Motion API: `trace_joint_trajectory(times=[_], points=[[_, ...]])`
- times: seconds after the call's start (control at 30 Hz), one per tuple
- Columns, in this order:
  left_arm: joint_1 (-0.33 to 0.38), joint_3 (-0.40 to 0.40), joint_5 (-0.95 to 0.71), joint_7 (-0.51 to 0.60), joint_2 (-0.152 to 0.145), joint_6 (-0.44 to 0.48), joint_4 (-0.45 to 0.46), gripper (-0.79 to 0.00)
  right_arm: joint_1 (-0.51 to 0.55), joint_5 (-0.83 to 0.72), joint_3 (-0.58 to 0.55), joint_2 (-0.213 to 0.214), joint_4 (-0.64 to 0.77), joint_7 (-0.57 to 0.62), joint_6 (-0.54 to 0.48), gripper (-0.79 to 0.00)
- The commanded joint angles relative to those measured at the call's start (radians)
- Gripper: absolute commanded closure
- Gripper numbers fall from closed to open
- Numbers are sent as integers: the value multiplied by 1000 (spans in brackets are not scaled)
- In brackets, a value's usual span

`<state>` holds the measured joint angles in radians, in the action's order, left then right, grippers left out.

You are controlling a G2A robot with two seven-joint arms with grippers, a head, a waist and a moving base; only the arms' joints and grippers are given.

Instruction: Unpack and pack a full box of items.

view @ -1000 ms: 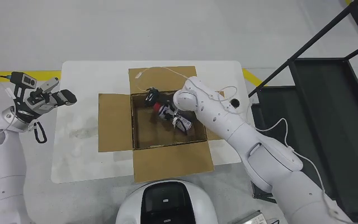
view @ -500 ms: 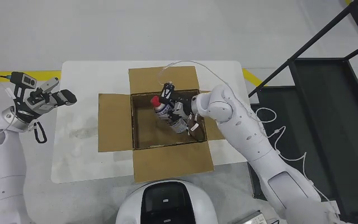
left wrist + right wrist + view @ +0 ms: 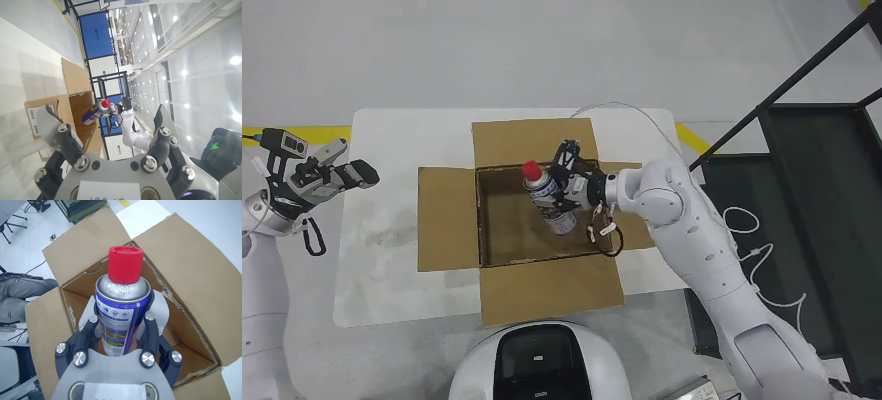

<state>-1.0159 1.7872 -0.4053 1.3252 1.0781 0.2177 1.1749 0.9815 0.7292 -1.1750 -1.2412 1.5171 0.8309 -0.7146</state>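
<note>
Cardboard box (image 3: 450, 220), one; spray can (image 3: 544, 193), one, in pinch of right pincer (image 3: 123, 304); left pincer (image 3: 102, 113) spread

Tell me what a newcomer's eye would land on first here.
A red-capped blue spray can stands out, gripped by the right end effector over the open cardboard box in the middle of the table. The left end effector hangs open by the table's left edge.

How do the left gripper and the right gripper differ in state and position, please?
The right gripper is shut on the spray can; the left gripper is open and empty. The right gripper hangs over the open box; the left gripper is at the table's edge, away from the box. Both share a two-finger build.
</note>
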Motion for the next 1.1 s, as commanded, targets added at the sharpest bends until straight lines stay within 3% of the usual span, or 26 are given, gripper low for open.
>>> trace_joint_trajectory(times=[0.0, 0.27, 0.63, 0.77, 1.07], points=[[0, 0, 0, 0, 0, 0, 0, -785, 37, -7, -49, 12, 35, -16, -12, 0], [0, 0, 0, 0, 0, 0, 0, -785, 273, -38, -292, 62, 225, -146, -117, 0], [0, 0, 0, 0, 0, 0, 0, -785, 613, 148, -546, 82, 378, -494, -208, 0], [0, 0, 0, 0, 0, 0, 0, -785, 663, 218, -565, 83, 402, -559, -209, 0], [0, 0, 0, 0, 0, 0, 0, -785, 663, 218, -565, 83, 402, -559, -209, 0]])
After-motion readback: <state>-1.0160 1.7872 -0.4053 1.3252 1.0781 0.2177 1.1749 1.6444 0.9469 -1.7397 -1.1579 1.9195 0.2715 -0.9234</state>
